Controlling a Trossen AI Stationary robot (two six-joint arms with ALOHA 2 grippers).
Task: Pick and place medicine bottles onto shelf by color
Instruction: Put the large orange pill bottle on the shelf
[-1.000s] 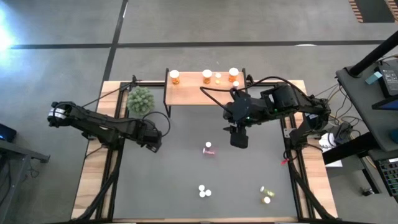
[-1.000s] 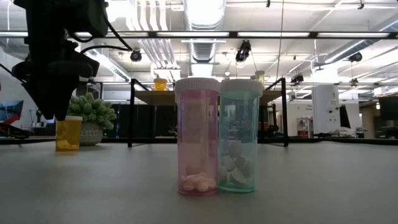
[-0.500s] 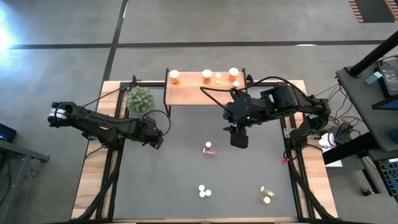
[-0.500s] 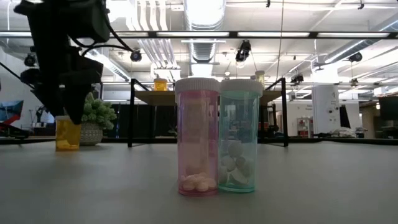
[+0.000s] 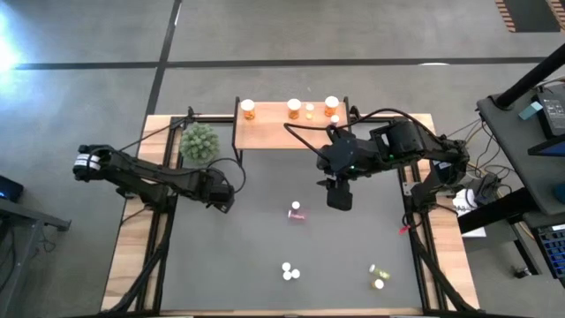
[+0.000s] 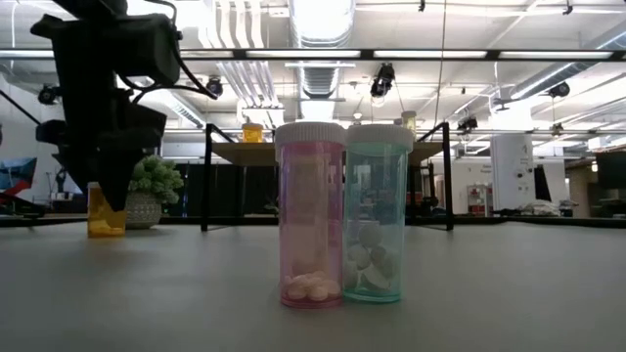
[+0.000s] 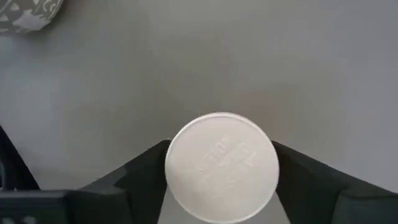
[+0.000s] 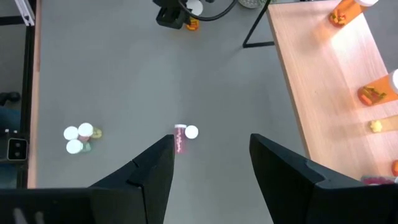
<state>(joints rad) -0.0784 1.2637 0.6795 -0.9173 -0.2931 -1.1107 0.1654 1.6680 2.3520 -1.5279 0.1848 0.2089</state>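
1. Left of the light-wood shelf [image 5: 291,124] on thin black legs, the green spiky plant [image 5: 199,141] stands on the dark grey tabletop [image 5: 265,238].
2. Below the plant, the left tool [image 5: 222,188] straddles an upright orange bottle with a white cap [image 7: 222,167], fingers [image 7: 146,168] spread beside the cap.
3. On the shelf stand orange white-capped bottles [image 5: 294,109].
4. Below the shelf's right end, the right tool [image 5: 339,196] hangs open and empty, near a toppled pink bottle [image 5: 297,212].

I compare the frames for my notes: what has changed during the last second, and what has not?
The left gripper moved slightly toward the table's middle, and in the low view it now partly hides the orange bottle; whether it holds it is unclear. The right gripper, the shelf and the other bottles stayed.
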